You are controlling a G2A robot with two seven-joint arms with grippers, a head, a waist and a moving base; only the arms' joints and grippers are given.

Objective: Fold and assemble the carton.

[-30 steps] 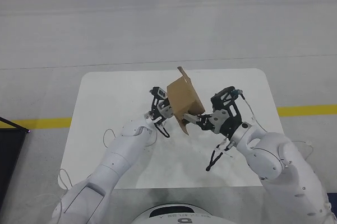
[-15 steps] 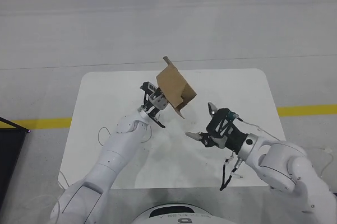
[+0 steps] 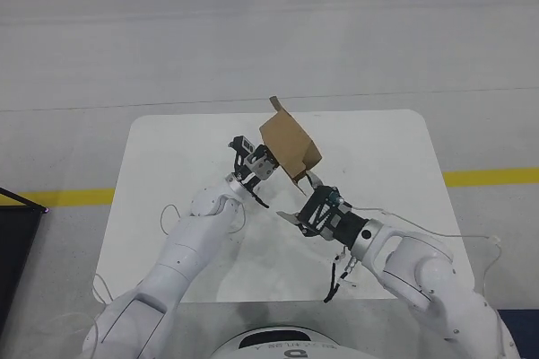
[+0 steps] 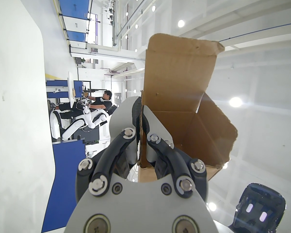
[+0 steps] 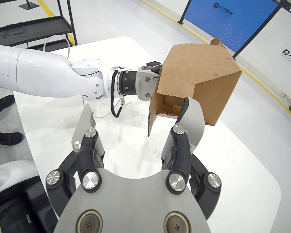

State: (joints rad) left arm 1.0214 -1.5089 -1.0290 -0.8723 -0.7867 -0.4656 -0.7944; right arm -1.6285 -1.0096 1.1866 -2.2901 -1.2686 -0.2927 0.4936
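A brown carton (image 3: 291,148) hangs tilted above the back middle of the white table (image 3: 179,170), its open end facing down and toward me, flaps loose. My left gripper (image 3: 256,166) is shut on one side wall; in the left wrist view the fingers (image 4: 150,122) pinch the cardboard edge of the carton (image 4: 181,86). My right gripper (image 3: 298,202) stands open just in front of and below the open end. In the right wrist view one finger (image 5: 192,110) overlaps the lower edge of the carton (image 5: 201,73), and the left gripper (image 5: 145,83) holds the carton's left side.
The table (image 5: 232,158) is bare around the arms, with a rounded corner near the right arm. Thin cables (image 3: 339,265) hang from the wrists. A black shelf rack (image 5: 38,25) and blue-and-white panels (image 5: 232,10) stand beyond the table.
The right gripper left the carton's flap, pulled back toward me, then came in again open under the open end. The left gripper swung the carton left, then partly back.
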